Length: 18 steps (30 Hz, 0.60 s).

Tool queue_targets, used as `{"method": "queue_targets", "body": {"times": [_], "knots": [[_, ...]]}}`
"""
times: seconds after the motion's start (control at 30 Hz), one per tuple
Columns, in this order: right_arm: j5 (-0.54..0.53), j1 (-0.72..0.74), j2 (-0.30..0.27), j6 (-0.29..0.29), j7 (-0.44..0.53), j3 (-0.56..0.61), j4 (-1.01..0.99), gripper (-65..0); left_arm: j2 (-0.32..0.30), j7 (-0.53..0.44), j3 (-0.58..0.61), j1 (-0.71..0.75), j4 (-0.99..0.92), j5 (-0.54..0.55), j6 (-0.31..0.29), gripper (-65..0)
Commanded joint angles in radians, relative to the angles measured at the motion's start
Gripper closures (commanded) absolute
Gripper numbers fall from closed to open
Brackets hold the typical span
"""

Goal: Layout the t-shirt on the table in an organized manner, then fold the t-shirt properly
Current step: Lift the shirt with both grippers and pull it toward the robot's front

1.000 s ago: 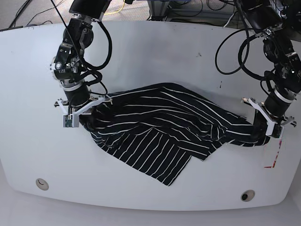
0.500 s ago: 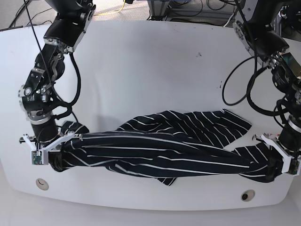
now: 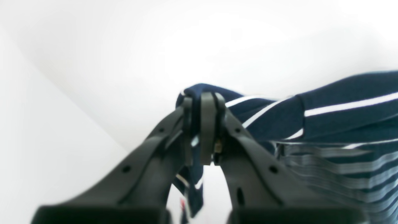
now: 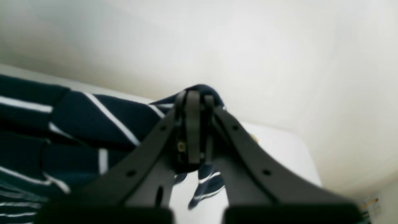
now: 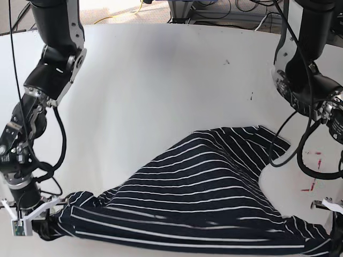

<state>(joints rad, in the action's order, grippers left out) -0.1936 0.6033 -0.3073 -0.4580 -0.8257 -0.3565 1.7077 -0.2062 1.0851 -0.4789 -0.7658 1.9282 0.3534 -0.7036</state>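
Note:
The dark navy t-shirt (image 5: 198, 198) with thin white stripes hangs stretched between my two grippers near the table's front edge. Its far part still lies on the white table (image 5: 161, 80). My right gripper (image 5: 42, 225), at the lower left of the base view, is shut on a bunched corner of the t-shirt (image 4: 93, 118); the wrist view shows cloth pinched between the right gripper's (image 4: 194, 99) fingertips. My left gripper (image 3: 202, 102) is likewise shut on a fold of the t-shirt (image 3: 326, 121). In the base view the left gripper (image 5: 333, 235) sits at the lower right corner, mostly cut off.
A red-outlined mark (image 5: 313, 171) lies on the table at the right, next to the shirt's far corner. Small dark specks (image 5: 226, 62) dot the far right of the table. Cables and equipment (image 5: 214, 10) lie beyond the far edge.
Both arms have drawn further toward the front edge and apart, each keeping its hold. The shirt has gone from a twisted band to a wider triangular sheet, drawn toward the front edge.

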Motion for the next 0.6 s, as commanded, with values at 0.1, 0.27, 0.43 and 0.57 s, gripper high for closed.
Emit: {"method": "queue_targets", "body": {"times": [0.1,0.27,0.43,0.57], "knots": [[0.015,0.194,-0.023,-0.023,-0.002,0.001,-0.068,0.0,-0.016,0.004,0.032,-0.148,0.009,0.003,0.058,0.0],[0.016,0.327,-0.057,-0.023,-0.008,0.083,-0.145,0.0,-0.014,0.060,0.052,-0.266,0.006,0.002,0.074,0.0],[0.016,0.453,-0.065,-0.022,-0.008,0.150,-0.203,0.0,-0.012,0.105,0.099,-0.384,-0.022,0.002,0.092,0.0],[0.016,0.548,-0.069,-0.022,-0.007,0.184,-0.275,0.0,-0.011,0.106,0.131,-0.476,-0.065,0.002,0.101,0.0]]}}
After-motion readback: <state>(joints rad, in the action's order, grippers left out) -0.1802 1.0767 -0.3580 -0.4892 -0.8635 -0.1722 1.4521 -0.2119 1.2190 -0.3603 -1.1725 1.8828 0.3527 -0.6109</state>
